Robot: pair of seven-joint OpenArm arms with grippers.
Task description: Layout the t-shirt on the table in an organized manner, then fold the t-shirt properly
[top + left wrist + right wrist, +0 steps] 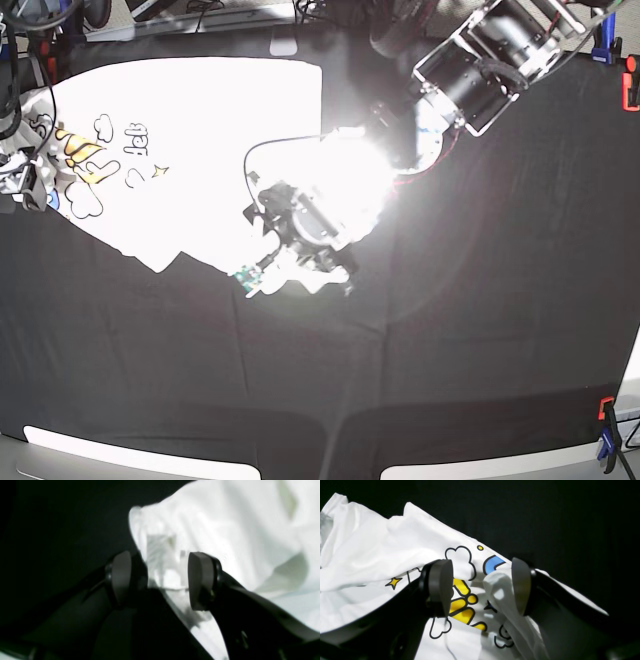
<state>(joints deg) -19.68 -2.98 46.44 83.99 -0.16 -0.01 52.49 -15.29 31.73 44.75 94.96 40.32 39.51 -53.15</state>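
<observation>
- The t-shirt (190, 120) is seen spread over the upper left part of the base view, on the black table (480, 330); its print of clouds and yellow letters is near the left edge of the frame.
- In the base view the right part of the shirt is washed out by a strong glare, so its edge there cannot be told.
- The left gripper (160, 580) is shown in the left wrist view with its jaws wide apart. A white edge of the shirt is seen in the gap between the two grey pads (200, 580), but no cloth is pinched; whether the pads touch it cannot be told.
- In that view the shirt fills the upper right of the frame, and the table fills the left.
- The right gripper (481, 587) is shown in the right wrist view also with jaws wide apart. A raised fold of white cloth is seen just beside the right pad (520, 590), and the yellow letters lie between the pads.
- Nothing is clamped by this gripper either.
- Orange-and-blue clamps (606, 445) are seen at the right edge of the table.
</observation>
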